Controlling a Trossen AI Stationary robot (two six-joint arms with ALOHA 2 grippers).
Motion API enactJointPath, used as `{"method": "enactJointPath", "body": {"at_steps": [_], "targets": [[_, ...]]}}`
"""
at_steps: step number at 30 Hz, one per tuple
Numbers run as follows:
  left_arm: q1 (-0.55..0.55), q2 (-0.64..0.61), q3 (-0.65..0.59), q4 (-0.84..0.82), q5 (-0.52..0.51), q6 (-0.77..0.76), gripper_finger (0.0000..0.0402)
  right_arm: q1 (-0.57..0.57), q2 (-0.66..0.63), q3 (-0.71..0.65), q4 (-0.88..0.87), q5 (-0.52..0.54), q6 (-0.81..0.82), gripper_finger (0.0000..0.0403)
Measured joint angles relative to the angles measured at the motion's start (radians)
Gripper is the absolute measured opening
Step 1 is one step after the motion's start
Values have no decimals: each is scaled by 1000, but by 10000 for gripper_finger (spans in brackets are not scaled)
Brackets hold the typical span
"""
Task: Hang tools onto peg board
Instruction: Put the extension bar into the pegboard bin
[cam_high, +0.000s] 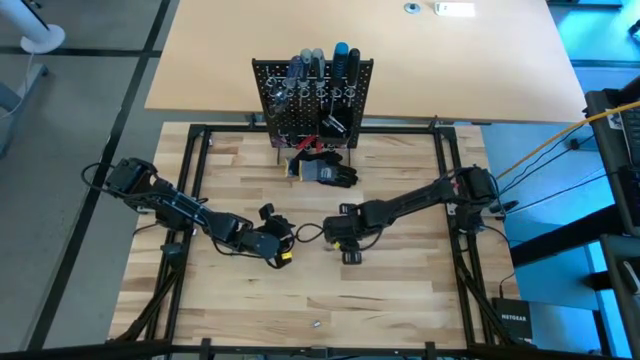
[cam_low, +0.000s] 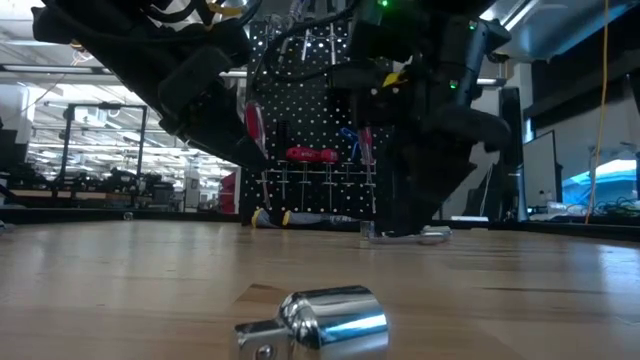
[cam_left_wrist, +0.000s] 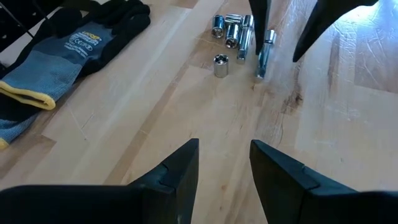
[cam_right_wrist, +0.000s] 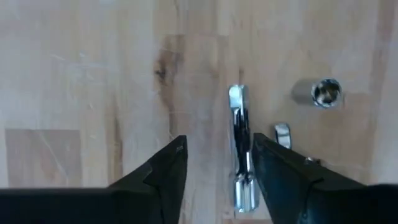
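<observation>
The peg board (cam_high: 312, 95) stands upright at the table's far middle, with several screwdrivers (cam_high: 320, 62) in its holders. A slim silver bar (cam_right_wrist: 239, 142) lies flat on the table between the fingers of my open right gripper (cam_right_wrist: 214, 163), close to one finger; the gripper points down over it (cam_high: 345, 240). Several silver sockets (cam_left_wrist: 229, 31) lie just beyond the bar (cam_left_wrist: 264, 53). Another silver piece (cam_low: 325, 320) lies near the front edge. My left gripper (cam_left_wrist: 224, 165) hovers open and holding nothing, left of the right one (cam_high: 275, 242).
A dark grey glove with a yellow cuff (cam_high: 325, 170) lies in front of the peg board, and shows in the left wrist view (cam_left_wrist: 62, 43). A black frame (cam_high: 445, 200) borders the work area. Bare wood stretches along the near side (cam_high: 400, 310).
</observation>
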Motion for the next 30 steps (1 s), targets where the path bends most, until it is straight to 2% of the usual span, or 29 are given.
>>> {"method": "enactJointPath", "body": {"at_steps": [6, 14, 23, 30], "targets": [[0, 0, 0, 0, 0, -1, 134, 0, 19, 0, 2, 41, -30, 148], [0, 0, 0, 0, 0, -1, 134, 0, 66, 5, 6, 20, -36, 125], [0, 0, 0, 0, 0, 7, 134, 0, 73, 4, 4, 16, -37, 40], [0, 0, 0, 0, 0, 7, 134, 1, 60, 3, -14, 16, -37, 42]]}}
